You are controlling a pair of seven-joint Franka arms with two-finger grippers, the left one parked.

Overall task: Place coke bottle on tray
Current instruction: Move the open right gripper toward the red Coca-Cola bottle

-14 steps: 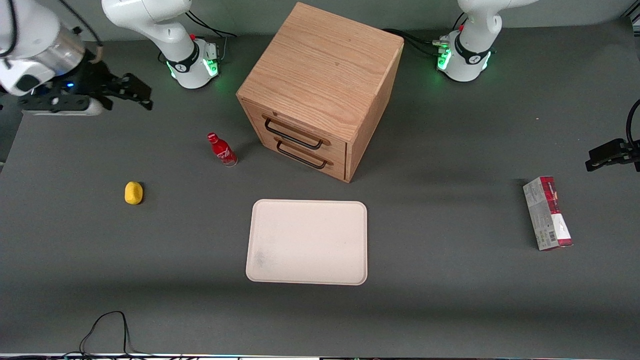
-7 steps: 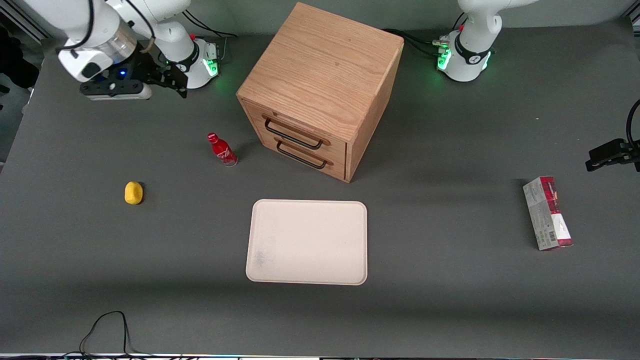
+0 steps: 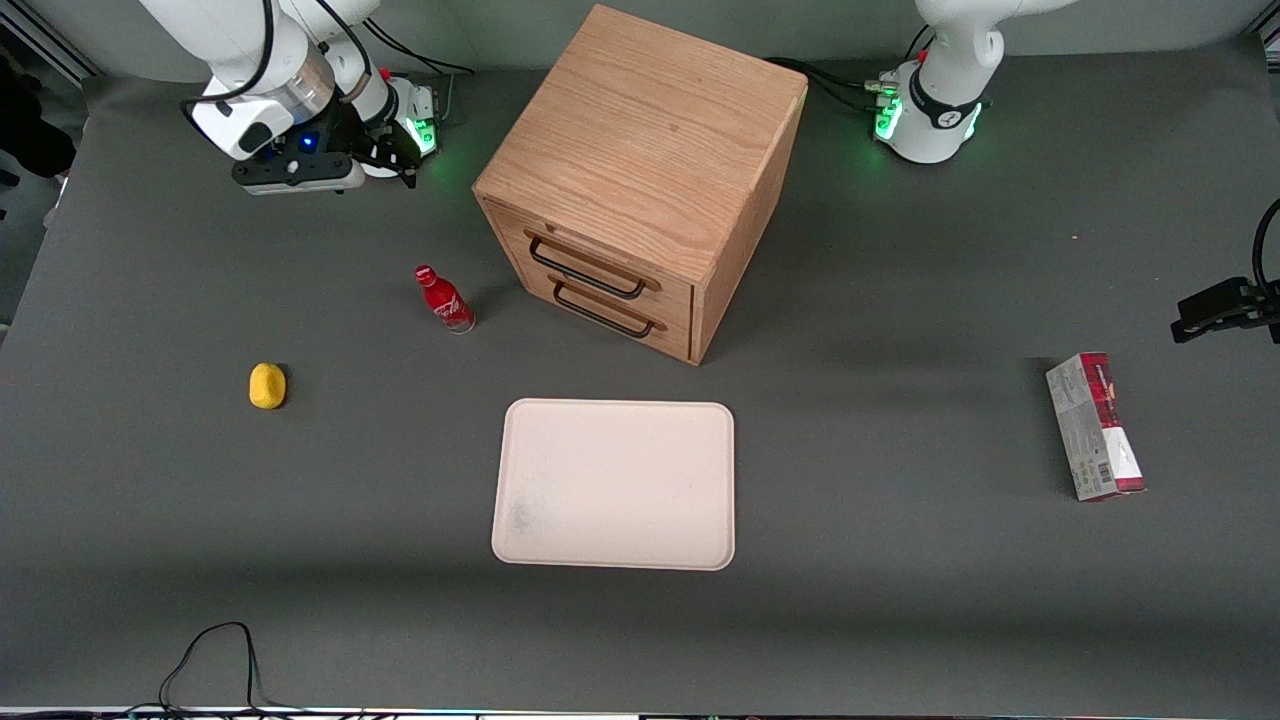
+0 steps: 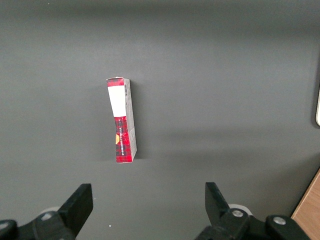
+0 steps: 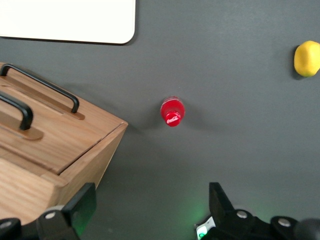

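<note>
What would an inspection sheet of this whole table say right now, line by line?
Surface: dark grey table, flat.
Job's things: coke bottle upright on the table, beside the drawer cabinet; tray nearer the front camera, nothing on it.
Clutter: yellow lemon-like object; red-and-grey carton toward the parked arm's end.
Grippers: gripper open, holding nothing, above the table farther from the camera than the bottle.
Cables: black cable at the near edge.
Surroundings: a person's dark clothing and a metal frame past the table's left edge, at the back.

Small red coke bottle (image 3: 445, 299) stands upright on the table, apart from the bare cream tray (image 3: 614, 484)
</note>
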